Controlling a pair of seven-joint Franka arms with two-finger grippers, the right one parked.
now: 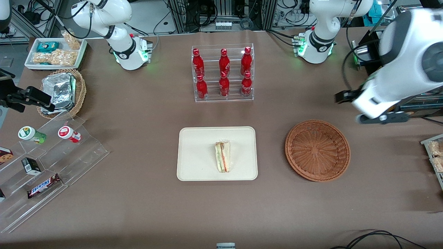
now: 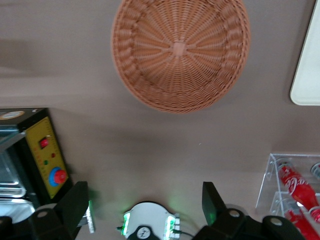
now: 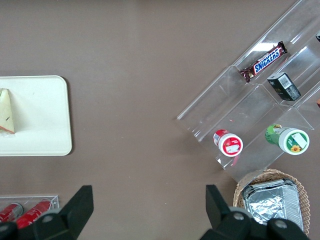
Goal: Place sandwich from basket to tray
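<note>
Front view: you have the sandwich (image 1: 223, 157) lying on the tray (image 1: 193, 155); the basket (image 1: 317, 150) sits beside the tray, toward the working arm's end of the table, with nothing in it.
Left wrist view: your gripper (image 2: 145, 202) hangs high above the table near the basket (image 2: 180, 52), fingers (image 2: 75, 202) spread apart, holding nothing.
Right wrist view: the sandwich (image 3: 6, 112) rests on the tray (image 3: 42, 125).

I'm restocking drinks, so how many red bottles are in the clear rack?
6: three red bottles on the clear acrylic rack's upper step, three on its lower step nearer the front camera. None looks hidden. The left gripper hangs open, empty, above the table beside the reddish-brown wicker basket.
</note>
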